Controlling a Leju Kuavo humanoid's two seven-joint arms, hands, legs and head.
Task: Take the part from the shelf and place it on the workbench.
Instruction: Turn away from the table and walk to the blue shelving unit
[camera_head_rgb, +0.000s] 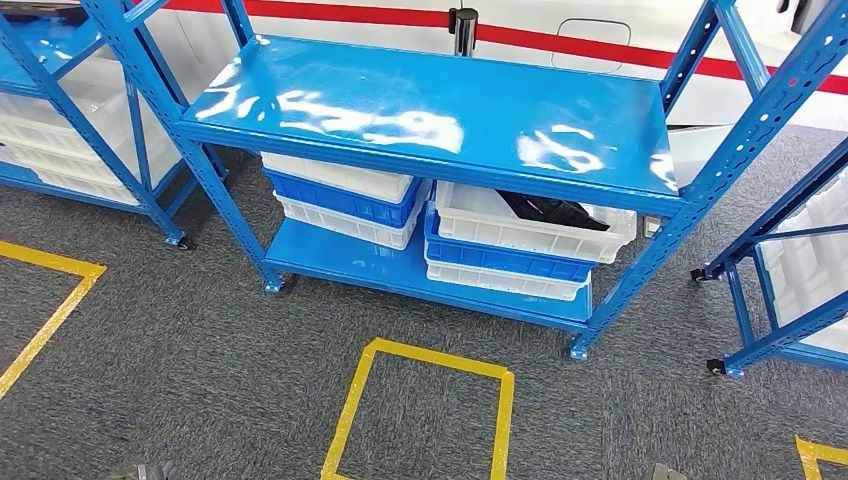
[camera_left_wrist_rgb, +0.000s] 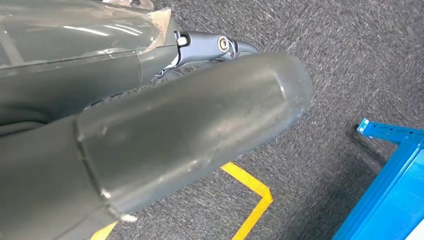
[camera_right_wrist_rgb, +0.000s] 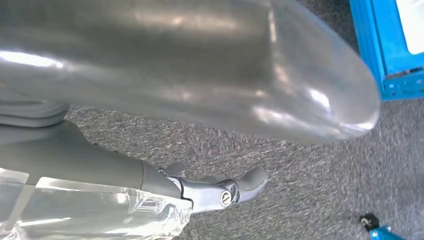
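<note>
Blue shelf (camera_head_rgb: 430, 110), lower-level bins.
Dark part (camera_head_rgb: 555, 211) in top white bin (camera_head_rgb: 530, 232); no readable writing. Left hand (camera_left_wrist_rgb: 190, 135), right hand (camera_right_wrist_rgb: 210, 75): empty, fingers' pose unclear.

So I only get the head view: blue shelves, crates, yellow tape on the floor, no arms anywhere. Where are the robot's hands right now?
Observer: The left wrist view shows the left hand hanging over grey carpet, holding nothing.
Operator: And the other one?
Observer: The right hand is also down over the carpet with nothing in it, close to a blue shelf post.
Operator: Anything odd on the arms?
Observer: Crinkled clear plastic film sits against the right hand's grey cover.
</note>
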